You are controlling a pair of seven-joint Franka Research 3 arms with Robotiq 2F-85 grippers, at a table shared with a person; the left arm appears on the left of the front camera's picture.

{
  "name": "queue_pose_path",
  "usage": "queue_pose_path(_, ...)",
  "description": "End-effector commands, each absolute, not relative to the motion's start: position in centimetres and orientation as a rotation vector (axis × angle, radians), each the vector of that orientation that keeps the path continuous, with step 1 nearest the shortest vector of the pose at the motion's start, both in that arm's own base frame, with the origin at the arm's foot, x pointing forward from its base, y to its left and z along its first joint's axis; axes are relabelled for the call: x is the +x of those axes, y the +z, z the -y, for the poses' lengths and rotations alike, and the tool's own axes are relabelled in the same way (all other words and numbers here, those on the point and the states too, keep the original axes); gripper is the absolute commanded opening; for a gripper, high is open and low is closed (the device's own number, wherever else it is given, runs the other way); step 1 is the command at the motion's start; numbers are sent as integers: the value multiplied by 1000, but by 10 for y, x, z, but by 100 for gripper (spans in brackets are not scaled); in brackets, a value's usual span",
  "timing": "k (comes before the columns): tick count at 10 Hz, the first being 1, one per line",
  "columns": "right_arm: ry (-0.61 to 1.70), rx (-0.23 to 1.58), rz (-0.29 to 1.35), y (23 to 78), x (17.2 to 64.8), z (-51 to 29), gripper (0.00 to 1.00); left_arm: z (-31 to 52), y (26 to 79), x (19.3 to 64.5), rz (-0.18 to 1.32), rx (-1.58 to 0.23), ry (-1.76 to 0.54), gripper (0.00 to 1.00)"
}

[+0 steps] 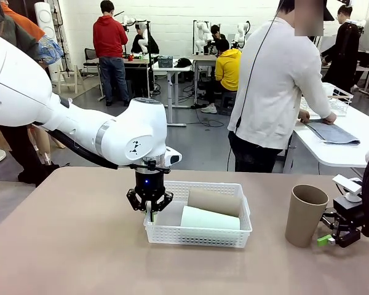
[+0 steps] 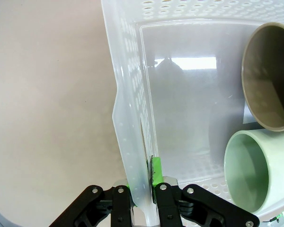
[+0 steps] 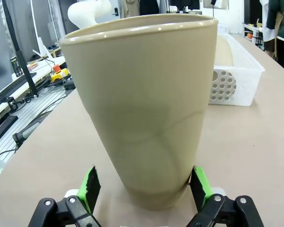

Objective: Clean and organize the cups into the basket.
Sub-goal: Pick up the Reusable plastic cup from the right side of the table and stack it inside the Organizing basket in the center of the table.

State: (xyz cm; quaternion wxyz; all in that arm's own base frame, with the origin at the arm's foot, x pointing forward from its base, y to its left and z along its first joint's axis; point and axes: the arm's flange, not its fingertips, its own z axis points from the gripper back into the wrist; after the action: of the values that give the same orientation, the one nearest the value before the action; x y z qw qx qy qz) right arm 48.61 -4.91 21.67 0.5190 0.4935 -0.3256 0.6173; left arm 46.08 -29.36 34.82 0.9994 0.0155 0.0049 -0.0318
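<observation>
The white lattice basket (image 1: 197, 236) sits mid-table. A tan cup (image 1: 214, 201) and the mint green cup (image 1: 209, 218) lie on their sides inside it. My left gripper (image 1: 150, 212) points down at the basket's left end. In the left wrist view that gripper (image 2: 142, 178) is shut on the basket's wall (image 2: 128, 94), with the tan cup's mouth (image 2: 270, 75) and the mint cup (image 2: 248, 172) beyond. Another tan cup (image 1: 305, 215) stands upright at the right. My right gripper (image 1: 331, 237) is open low beside it. Its green pads (image 3: 91, 186) flank the base of this cup (image 3: 142, 109).
The table around the basket (image 3: 232, 80) is bare brown surface. A person in a white top (image 1: 277, 80) stands beyond the far edge, facing another table. Other people and tables fill the room behind.
</observation>
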Motion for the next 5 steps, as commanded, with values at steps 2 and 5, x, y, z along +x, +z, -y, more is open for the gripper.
queue_pose_path(2, 1490, 1180, 790, 217, 490, 29, 100, 294, 348, 459, -12, 33, -69, 0)
queue_pose_path(5, 1509, 1197, 778, 216, 493, 10, 100, 294, 348, 459, -12, 33, -69, 0)
